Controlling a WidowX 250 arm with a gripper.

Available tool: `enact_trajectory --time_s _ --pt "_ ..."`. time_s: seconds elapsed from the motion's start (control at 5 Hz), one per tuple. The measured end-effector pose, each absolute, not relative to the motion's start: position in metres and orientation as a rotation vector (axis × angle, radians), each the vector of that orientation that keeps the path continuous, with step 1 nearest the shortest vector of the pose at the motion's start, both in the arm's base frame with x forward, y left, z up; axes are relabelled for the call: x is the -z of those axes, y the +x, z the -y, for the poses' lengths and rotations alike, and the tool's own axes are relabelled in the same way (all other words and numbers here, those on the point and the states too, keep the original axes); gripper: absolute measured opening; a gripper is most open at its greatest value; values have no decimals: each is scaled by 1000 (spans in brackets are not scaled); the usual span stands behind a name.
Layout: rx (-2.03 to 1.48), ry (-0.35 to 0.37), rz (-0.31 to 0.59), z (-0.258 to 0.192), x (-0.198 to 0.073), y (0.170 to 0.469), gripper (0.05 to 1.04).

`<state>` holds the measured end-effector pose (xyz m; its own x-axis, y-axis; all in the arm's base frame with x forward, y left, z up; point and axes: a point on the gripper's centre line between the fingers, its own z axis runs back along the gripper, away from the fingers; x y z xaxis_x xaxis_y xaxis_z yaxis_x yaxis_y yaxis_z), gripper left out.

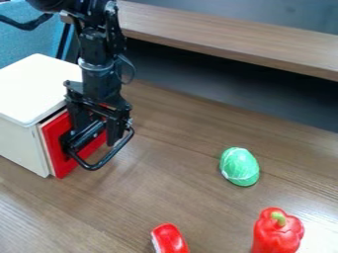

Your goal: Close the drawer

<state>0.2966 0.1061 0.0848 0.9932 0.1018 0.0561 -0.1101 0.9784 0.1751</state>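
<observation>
While the arm (98,54) comes down from the upper left, its black gripper (98,129) hangs right in front of the red drawer (58,127), close to a curved black handle (96,166). How far apart the jaws stand, and whether they have hold of the handle, I cannot tell among the overlapping black parts. The drawer sits low in the white cabinet (19,144) at the left, its red front facing the open part of the table (172,163). The front is up near the cabinet, with a thin pale edge between them; whether it is fully closed I cannot tell.

To the right of the gripper, well apart from it, a green egg-shaped thing (239,166) with white marks lies on the table. Nearer the camera are a red pepper (277,233) with a green stem and, to its left, a rounded red and white object (170,239). A wooden ledge (231,37) runs along the back.
</observation>
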Motion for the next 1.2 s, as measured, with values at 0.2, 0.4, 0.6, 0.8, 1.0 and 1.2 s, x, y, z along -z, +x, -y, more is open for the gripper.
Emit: enact_trajectory --time_s 0.2,0.4,0.6,0.8,1.0,1.2 --pt "-115 189 47 -108 -85 296 998" --pt "-116 197 39 -109 -81 297 998" --pt "-125 214 38 -112 -81 297 998" --pt "-124 224 35 -113 -78 297 998" --pt "-94 222 34 -107 -76 298 999" --pt "-32 164 47 -77 -77 300 998"
